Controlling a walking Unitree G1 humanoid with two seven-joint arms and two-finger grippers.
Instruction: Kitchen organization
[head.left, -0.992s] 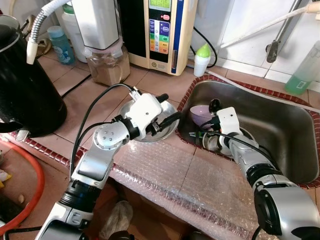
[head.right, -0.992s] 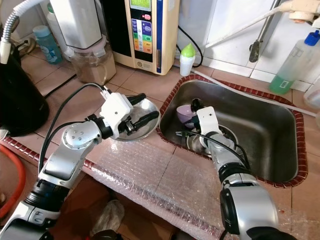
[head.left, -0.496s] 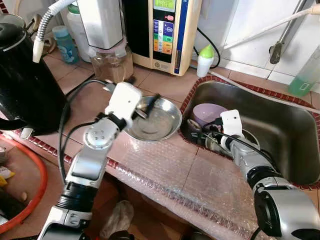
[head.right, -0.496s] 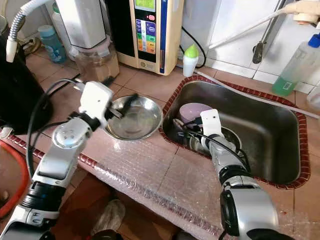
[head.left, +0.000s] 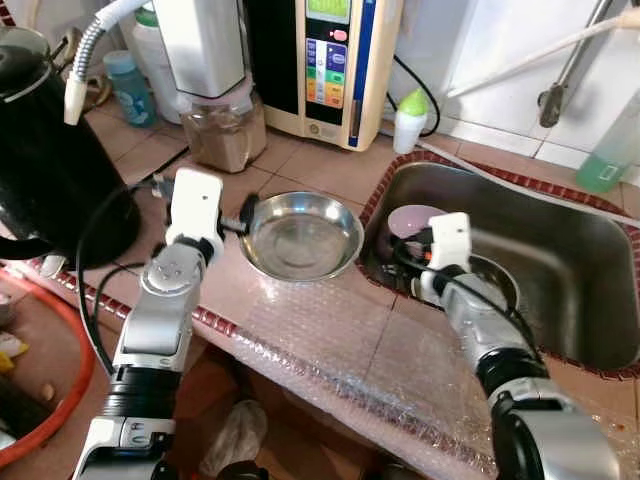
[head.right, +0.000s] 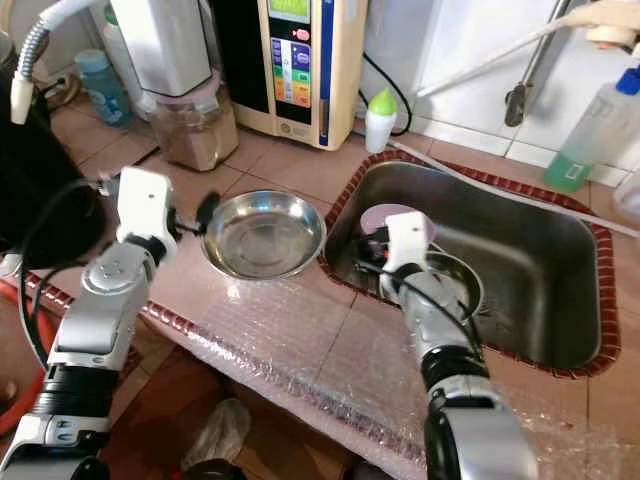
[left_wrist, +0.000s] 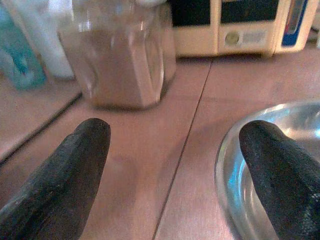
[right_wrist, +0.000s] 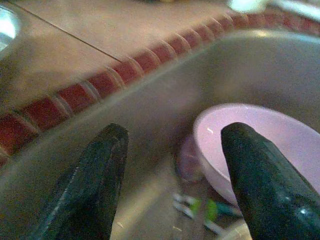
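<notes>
Fingers of right gripper (right_wrist: 170, 185) spread wide and empty inside the sink (head.left: 560, 250), pink bowl (right_wrist: 260, 145) just ahead with its rim at one fingertip; left gripper (left_wrist: 175, 175) likewise open, beside the steel bowl (head.left: 303, 235) on the counter.

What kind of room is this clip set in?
Most likely a home kitchen counter: a tiled worktop with a stainless sink holding a purple bowl, a steel bowl beside it, and a water-purifier appliance against the wall.

We see a terracotta-tiled surface (head.left: 330, 155) (red brick edging), white wall tiles (head.left: 480, 40) behind, daylight throughout.
</notes>
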